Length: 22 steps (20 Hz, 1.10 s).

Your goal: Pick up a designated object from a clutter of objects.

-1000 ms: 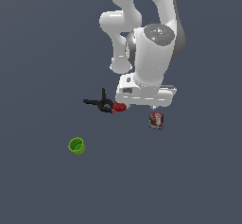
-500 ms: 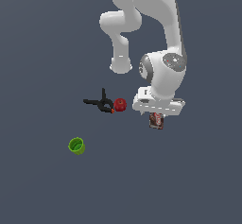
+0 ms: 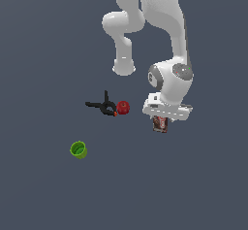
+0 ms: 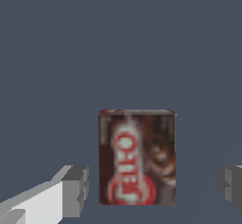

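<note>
The designated object is a small flat brown box [image 4: 137, 157] with red and white label markings, lying flat on the grey floor. In the exterior view the brown box [image 3: 160, 124] shows just below the arm's hand, partly covered by it. My gripper [image 4: 151, 187] is open right above it, one grey fingertip [image 4: 75, 190] on either side of the box, not touching it. The fingertips just show in the exterior view, below the white hand [image 3: 167, 110].
A red ball [image 3: 123, 107] and a black clamp [image 3: 102, 105] with an orange tip lie together to the exterior view's left of the box. A green cup [image 3: 78, 149] stands further left and nearer the camera.
The arm has swung to the exterior view's right and come down over the brown box. The box, ball, clamp and cup have not moved.
</note>
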{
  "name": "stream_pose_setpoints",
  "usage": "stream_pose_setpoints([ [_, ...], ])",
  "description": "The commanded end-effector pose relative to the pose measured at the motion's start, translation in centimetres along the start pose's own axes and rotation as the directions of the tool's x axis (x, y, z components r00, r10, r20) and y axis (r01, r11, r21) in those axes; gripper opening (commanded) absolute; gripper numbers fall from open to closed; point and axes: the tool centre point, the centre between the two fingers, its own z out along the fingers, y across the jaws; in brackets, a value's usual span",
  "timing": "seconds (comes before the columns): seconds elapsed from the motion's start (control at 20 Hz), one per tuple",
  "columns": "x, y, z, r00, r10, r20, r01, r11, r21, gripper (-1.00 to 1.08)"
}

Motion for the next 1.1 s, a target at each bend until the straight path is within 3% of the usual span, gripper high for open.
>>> stream_pose_setpoints([
  [0.0, -0.4, -0.3, 0.5, 1.000, 0.007, -0.001, -0.007, 1.000, 0.003, 1.00],
  [0.4, -0.5, -0.4, 1.1, 1.000, 0.007, 0.000, -0.007, 1.000, 0.002, 1.00],
  [1.05, -0.6, -0.5, 5.6, 1.000, 0.009, -0.001, -0.009, 1.000, 0.003, 1.00],
])
